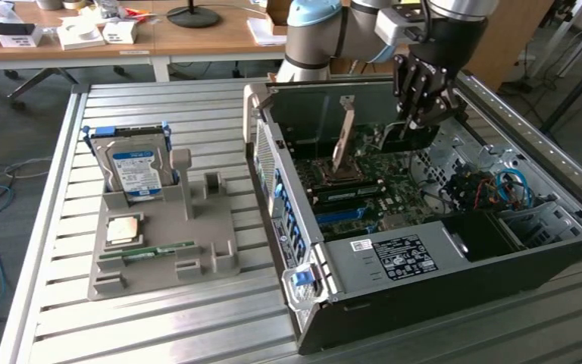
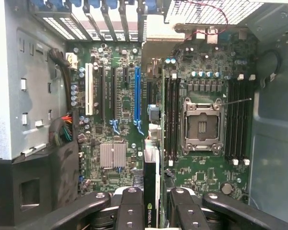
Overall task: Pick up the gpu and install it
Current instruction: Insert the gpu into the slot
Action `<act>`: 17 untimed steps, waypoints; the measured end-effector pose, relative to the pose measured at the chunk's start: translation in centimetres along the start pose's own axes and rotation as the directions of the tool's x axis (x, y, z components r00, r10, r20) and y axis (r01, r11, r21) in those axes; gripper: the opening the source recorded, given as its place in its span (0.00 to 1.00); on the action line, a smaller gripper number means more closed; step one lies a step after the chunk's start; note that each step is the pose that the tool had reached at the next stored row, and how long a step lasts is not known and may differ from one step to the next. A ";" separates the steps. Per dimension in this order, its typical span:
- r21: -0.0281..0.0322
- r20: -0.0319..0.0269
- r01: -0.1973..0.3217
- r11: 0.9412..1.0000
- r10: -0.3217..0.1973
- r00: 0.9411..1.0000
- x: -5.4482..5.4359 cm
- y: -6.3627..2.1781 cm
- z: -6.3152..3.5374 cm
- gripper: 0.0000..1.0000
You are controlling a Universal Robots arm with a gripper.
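Observation:
In the wrist view the gpu is a thin dark card seen edge-on, with a green NVIDIA mark, and it sits between my two black fingers. My gripper is shut on it. The card hangs over the green motherboard, between the blue expansion slot and the memory slots. In the exterior view my gripper reaches down into the open computer case near its far wall, with a dark piece hanging under the fingertips.
A tan upright strip rises over the processor socket. To the exterior view's left, a grey holder carries a silver hard drive, a small square chip and a green memory stick. Cables lie in the case.

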State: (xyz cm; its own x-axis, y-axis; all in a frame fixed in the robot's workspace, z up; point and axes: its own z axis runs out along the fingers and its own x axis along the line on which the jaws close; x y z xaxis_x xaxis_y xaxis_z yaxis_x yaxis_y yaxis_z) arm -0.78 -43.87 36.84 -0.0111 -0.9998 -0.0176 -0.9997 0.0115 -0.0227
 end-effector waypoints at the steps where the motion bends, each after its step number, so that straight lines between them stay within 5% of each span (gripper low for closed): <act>1: 0.000 0.000 0.000 1.000 0.000 1.000 0.0 0.01 0.07 0.26; 17: -0.014 0.000 -0.004 1.000 0.004 1.000 0.1 0.10 1.55 0.26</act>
State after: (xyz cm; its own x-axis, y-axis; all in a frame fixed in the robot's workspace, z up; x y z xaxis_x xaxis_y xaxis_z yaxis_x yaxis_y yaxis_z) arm -0.85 -43.90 35.29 -0.0149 -0.9997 -0.0173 -0.9999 0.0151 -0.0085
